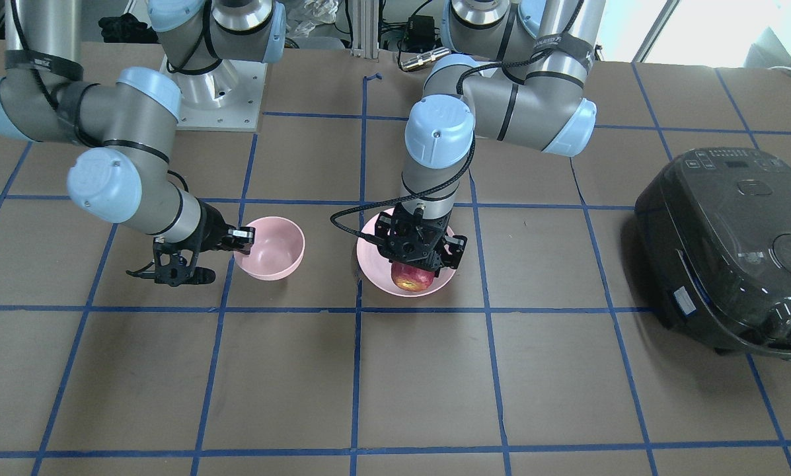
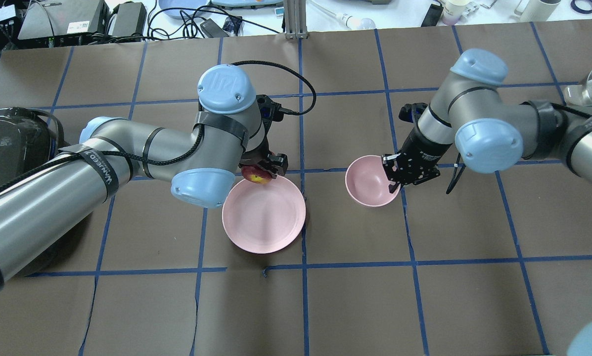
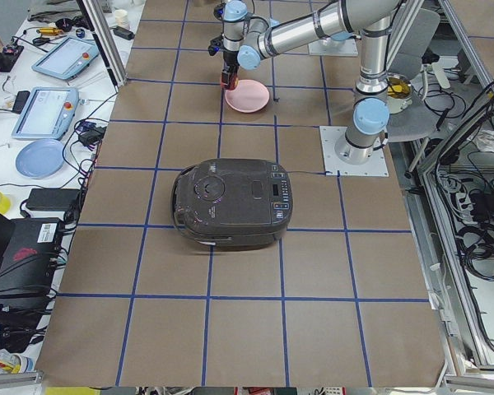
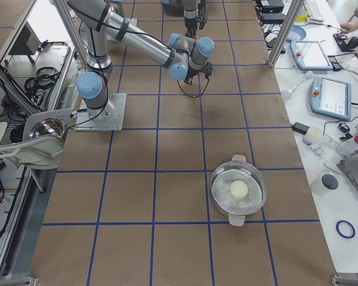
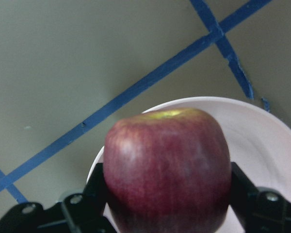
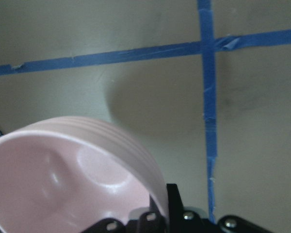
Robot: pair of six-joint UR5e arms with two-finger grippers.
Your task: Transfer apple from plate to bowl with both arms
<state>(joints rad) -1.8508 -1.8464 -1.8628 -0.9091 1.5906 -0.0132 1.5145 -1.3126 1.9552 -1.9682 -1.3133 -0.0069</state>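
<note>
— Left claw [image 1: 421, 264]: doing what?
— Clenching on the dark red, roundish apple [image 1: 410, 280], black fingers [image 5: 87, 206] pressing both flanks, at the edge of the wide, shallow pale-pink plate [image 2: 263, 217]. Resting there or lifted: cannot tell.
— And the right claw [image 1: 240, 239]?
— Pinching the rim of the small, deep pink bowl [image 1: 273, 251], held tilted above the brown, blue-taped worktop [image 1: 289, 383] near the plate, not touching it.
— Beyond that?
— Sitting well apart, on the left arm's side: a dark rice cooker [image 1: 732, 244].

Front: looked steeply down across the table [image 1: 395, 383].
Overhead: looked down from the opposite side.
Sides: far, at the ends.
Wrists: very close.
Shared: plate [image 1: 367, 254], bowl [image 1: 273, 248].
</note>
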